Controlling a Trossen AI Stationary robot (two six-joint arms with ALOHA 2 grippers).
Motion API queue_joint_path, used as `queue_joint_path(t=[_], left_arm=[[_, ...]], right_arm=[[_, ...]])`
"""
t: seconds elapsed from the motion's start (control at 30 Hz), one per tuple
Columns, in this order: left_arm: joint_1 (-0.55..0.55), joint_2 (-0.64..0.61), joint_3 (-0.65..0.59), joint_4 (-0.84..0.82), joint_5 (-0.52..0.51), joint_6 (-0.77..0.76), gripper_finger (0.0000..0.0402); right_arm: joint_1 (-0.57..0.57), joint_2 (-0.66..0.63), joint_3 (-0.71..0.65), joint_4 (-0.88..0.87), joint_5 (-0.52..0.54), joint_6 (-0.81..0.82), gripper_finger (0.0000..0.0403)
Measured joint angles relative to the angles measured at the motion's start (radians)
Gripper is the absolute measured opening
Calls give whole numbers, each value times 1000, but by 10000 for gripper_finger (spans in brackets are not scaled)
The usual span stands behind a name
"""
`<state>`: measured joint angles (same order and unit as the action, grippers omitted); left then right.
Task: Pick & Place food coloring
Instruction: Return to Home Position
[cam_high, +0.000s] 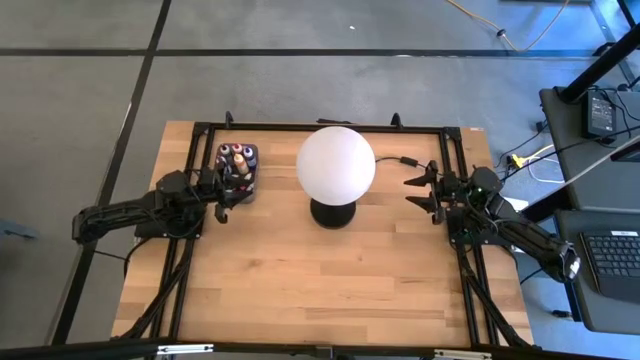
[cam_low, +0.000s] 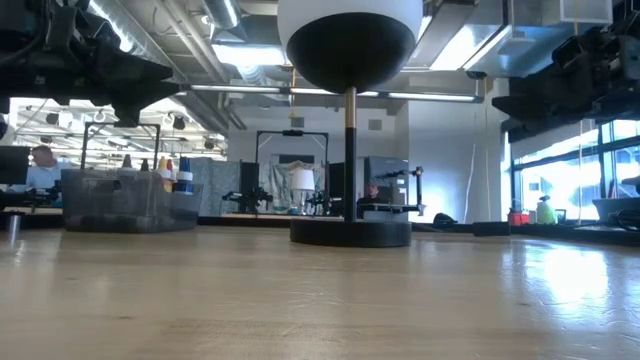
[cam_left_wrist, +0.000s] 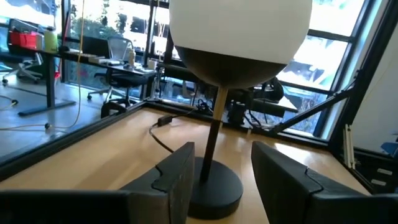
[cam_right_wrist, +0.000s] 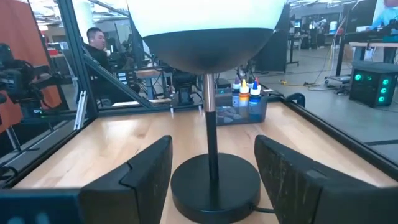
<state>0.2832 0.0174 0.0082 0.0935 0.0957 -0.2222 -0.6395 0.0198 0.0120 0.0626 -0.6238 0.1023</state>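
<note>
Wooden table (cam_high: 300, 280): food coloring bottles (cam_high: 237, 156) sit in the tray (cam_high: 256, 162) just beside the released left gripper (cam_high: 232, 192).

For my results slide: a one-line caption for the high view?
Food coloring bottles stand in the dark tray beside the globe lamp, which the open left gripper and right gripper flank.

Seen from above, your left arm (cam_high: 130, 212) is folded back, held above the table at 9 o'clock. The left gripper (cam_left_wrist: 221, 174) points toward 3 o'clock with its fingers parted. Your right arm (cam_high: 520, 235) sits at 3 o'clock, and the right gripper (cam_high: 418, 192) aims at 9 o'clock with its fingers spread wide.
</note>
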Motion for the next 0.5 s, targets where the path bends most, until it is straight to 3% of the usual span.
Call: queue_joint_path(t=[0.5], left_arm=[[0, 0, 0, 0, -2, 0, 156]], right_arm=[[0, 0, 0, -1, 1, -1, 231]])
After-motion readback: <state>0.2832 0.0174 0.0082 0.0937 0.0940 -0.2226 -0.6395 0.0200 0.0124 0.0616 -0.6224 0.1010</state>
